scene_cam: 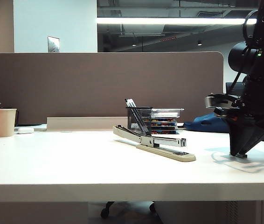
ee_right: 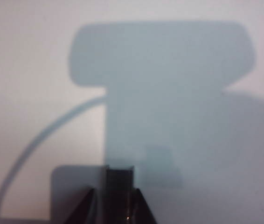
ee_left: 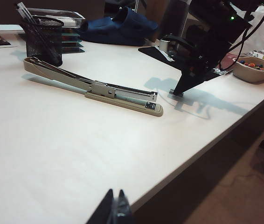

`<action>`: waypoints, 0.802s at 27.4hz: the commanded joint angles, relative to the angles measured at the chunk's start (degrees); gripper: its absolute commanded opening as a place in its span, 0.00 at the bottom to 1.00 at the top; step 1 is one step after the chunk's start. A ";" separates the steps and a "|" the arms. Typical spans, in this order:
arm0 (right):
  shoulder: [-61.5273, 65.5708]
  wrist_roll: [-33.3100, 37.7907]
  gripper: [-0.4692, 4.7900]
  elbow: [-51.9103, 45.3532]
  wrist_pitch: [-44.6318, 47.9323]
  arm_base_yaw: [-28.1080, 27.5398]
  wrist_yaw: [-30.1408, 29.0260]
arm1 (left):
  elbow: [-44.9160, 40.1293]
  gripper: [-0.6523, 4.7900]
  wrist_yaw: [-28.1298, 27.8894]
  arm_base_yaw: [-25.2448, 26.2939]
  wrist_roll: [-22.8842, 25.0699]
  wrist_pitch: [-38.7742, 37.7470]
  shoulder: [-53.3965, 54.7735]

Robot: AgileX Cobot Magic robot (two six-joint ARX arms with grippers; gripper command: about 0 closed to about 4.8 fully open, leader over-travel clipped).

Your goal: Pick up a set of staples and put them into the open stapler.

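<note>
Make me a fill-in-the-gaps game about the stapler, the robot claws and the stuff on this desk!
1. The stapler lies open on the ______ table.
2. The black mesh pen cup stands right ______ the stapler in the exterior view.
3. The right gripper points down with its tips at the ______.
4. A paper ______ stands far left, away from the left gripper.

Missing words: white; behind; table; cup

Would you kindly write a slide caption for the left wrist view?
Right gripper tips down at the white table beside the open stapler; left gripper idles at the table's near edge.

right hand point(scene_cam: 239, 154) tips down, left hand point(ee_left: 114, 207) low
</note>
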 commanded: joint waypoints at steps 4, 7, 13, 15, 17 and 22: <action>0.31 0.07 0.16 -0.22 -1.79 0.22 -0.15 | 0.13 0.11 0.42 0.04 0.02 0.33 0.00; 0.26 0.07 0.16 -0.22 -1.70 0.22 -0.55 | 0.13 0.11 0.42 0.04 0.02 0.33 0.00; 0.15 0.09 0.16 0.48 -1.42 0.26 -2.10 | 0.13 0.11 0.42 0.04 0.02 0.33 0.00; 0.15 0.09 0.16 1.62 -1.77 0.26 -4.07 | 0.13 0.11 0.42 0.04 0.02 0.33 0.00; 0.15 0.11 0.16 3.15 -2.25 0.28 -6.19 | 0.13 0.11 0.42 0.04 0.04 0.33 0.00; 0.17 0.52 0.16 6.99 -2.38 1.42 -10.38 | 0.13 0.11 0.42 0.04 0.02 0.31 0.00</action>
